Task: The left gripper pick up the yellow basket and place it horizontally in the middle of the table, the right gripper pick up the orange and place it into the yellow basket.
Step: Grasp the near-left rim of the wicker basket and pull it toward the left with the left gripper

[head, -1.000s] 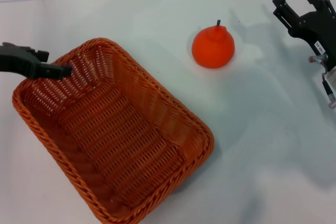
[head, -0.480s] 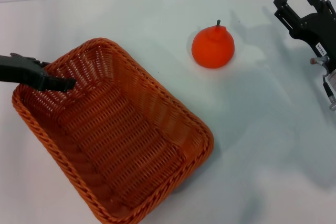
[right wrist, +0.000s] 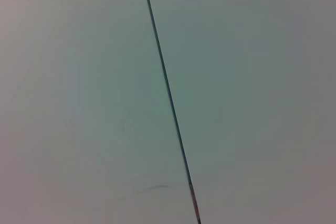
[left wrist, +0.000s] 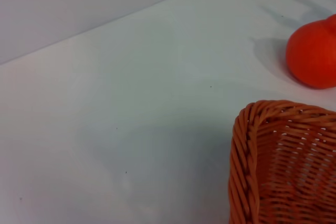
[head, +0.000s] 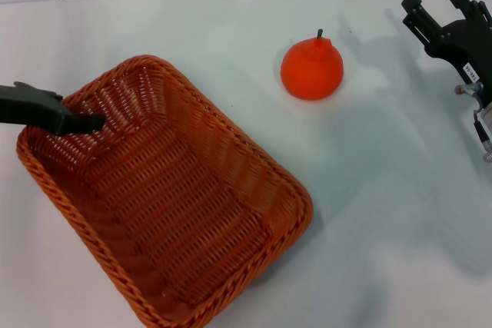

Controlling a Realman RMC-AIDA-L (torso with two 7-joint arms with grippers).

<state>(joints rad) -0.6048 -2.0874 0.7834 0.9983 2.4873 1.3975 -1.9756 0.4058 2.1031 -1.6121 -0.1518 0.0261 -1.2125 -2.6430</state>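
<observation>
- yellow basket (head: 165,197): near corner cut by head view's lower edge
- left gripper (head: 77,122): arm runs off-frame; fingers' grip unclear
- orange (left wrist: 313,52): clipped in left wrist view

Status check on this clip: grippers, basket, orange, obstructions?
Left gripper at yellow basket far-left rim. Right gripper open, parked right. Orange on table, outside basket. Path looks unobstructed.
</observation>
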